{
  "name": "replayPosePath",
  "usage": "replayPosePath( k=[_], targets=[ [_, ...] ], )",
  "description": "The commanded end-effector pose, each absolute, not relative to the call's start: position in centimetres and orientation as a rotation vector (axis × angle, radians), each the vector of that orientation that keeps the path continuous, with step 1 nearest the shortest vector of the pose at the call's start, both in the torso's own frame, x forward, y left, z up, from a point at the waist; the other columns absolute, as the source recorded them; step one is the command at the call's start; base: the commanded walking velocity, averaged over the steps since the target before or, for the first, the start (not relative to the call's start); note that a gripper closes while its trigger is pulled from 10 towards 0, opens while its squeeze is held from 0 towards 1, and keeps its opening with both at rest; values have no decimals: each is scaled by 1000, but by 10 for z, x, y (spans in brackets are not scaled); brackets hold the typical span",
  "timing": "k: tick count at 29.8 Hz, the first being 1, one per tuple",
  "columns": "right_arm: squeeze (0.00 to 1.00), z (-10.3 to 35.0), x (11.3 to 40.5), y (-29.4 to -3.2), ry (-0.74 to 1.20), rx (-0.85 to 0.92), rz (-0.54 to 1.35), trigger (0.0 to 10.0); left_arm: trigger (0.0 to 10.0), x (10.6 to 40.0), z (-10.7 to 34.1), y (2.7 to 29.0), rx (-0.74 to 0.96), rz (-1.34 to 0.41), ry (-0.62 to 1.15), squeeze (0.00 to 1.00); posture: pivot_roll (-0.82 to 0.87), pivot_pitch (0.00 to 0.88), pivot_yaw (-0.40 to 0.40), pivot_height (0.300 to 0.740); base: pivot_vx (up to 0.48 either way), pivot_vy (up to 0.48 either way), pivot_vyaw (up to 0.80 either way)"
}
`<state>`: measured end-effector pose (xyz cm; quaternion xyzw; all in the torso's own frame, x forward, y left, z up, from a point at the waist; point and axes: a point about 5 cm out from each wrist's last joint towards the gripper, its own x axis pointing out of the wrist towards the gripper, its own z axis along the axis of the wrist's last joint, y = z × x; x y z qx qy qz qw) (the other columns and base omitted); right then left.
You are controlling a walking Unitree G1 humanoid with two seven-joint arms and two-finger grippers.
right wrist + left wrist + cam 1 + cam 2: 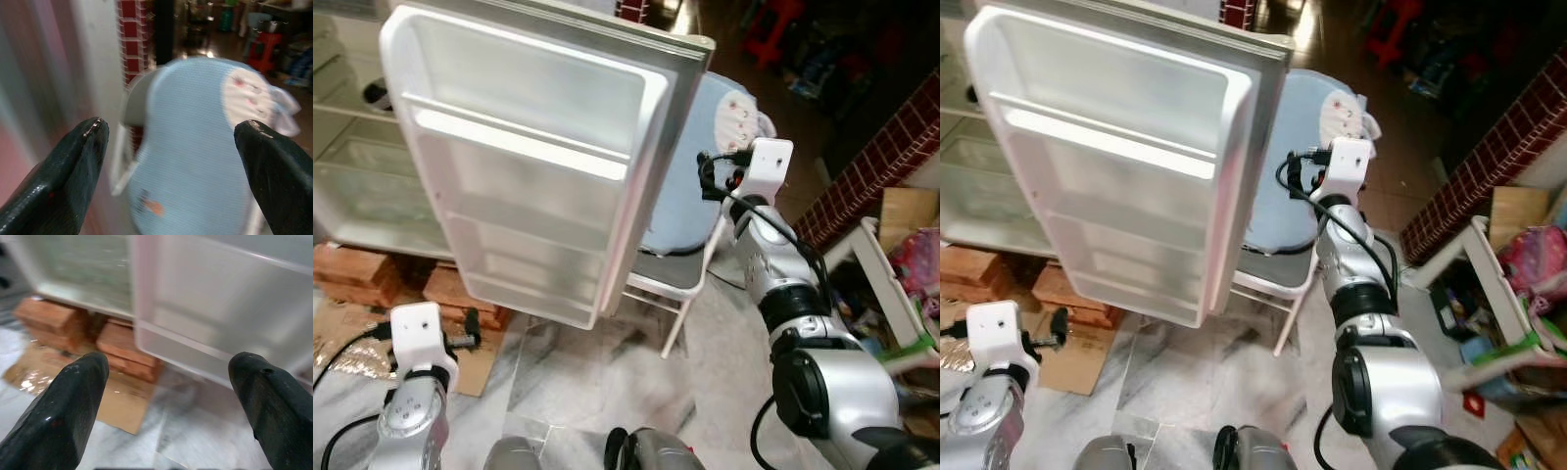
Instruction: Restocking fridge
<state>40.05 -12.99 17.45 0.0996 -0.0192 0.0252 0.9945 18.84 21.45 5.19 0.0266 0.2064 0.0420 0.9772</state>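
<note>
Two hands are in view, both empty, with fingers spread apart in the wrist views. Nearest, low on the left, the left hand [460, 341] hovers over the marble floor [607, 382], pointing toward the bottom edge of the door and the bricks [357, 274] that prop up the fridge. A sheet of cardboard [122, 404] lies on the floor beneath them.

Farther and higher on the right, the right hand [710, 176] is raised just beside the outer, free edge of the fridge door [529, 157], with its fingers [58, 171] facing a blue chair [690, 166] that stands behind the door.

The door stands wide open, its inner face turned toward the robot; its long axis runs up and down, tilted in the head views, and its door shelves [509, 142] hold nothing. Farthest, on the left, the fridge [352, 166] interior shows bare shelves and a drawer; one small dark thing on an upper shelf is too small to tell.

No item to stock is visible in either hand or nearby, so restocking appears not yet begun. Judged from this layout, the door's free edge lies left of the right hand, which is the nearer of the two to it; the left hand is nearer the door's bottom edge.
</note>
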Motion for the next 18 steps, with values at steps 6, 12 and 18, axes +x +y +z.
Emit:
replayPosePath(
  k=[6, 12, 18],
  targets=[
    [0, 211, 410, -77, -55, 350, 142, 10000, 10000, 178, 45, 183, 115, -14, 502, 0, 198, 85, -166, 740, 0, 0, 0],
    [0, 227, 400, -28, -88, 431, 465, 10000, 10000, 177, 43, 183, 105, -20, 542, 0, 204, 80, -174, 740, 0, 0, 0],
    [0, 222, 370, -30, -84, 498, 1022, 10000, 10000, 176, 41, 181, 88, -34, 586, 0, 185, 78, -165, 740, 0, 0, 0]
  ],
)
